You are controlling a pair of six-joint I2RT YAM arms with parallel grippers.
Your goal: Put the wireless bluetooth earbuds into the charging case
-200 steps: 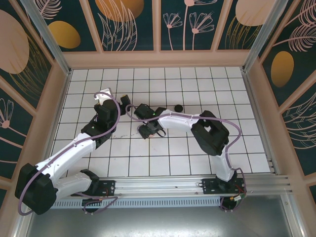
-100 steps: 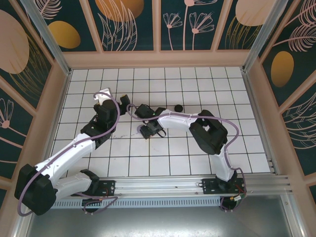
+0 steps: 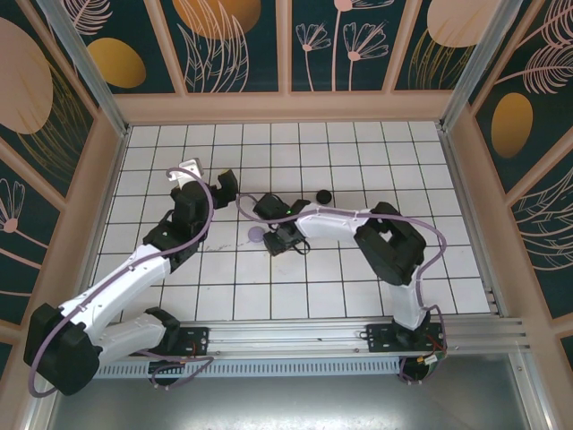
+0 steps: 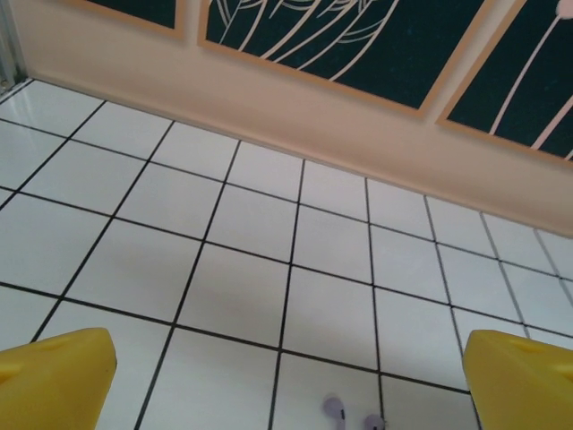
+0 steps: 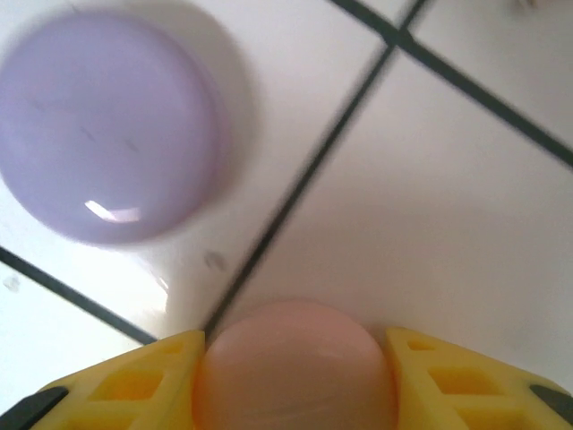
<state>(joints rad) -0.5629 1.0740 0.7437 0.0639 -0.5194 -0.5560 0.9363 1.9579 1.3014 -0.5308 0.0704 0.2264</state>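
Two lilac-grey earbuds [image 4: 333,408] lie side by side on a white tile [image 4: 242,296] at the lower edge of your left wrist view. How far they sit from the lilac case [image 3: 257,235] you cannot tell from there. Your left gripper [image 4: 286,381] stands wide, its yellow fingertips [image 4: 54,376] far apart with nothing between them. In the top view that left gripper [image 3: 222,184] hangs to the far-left of the lilac case, near it but apart.

Your right gripper [image 3: 279,240] is just to the right of the lilac case. Its wrist view shows it [image 5: 295,381] clamped on a pale pink round case [image 5: 295,354], with a yellow finger [image 5: 134,390] pressed to each side. The lilac case [image 5: 107,125] lies flat on the tiles just ahead and left of the pink one, not touching it. A black disc [image 3: 323,195] sits to the far-right of the lilac case, well apart.
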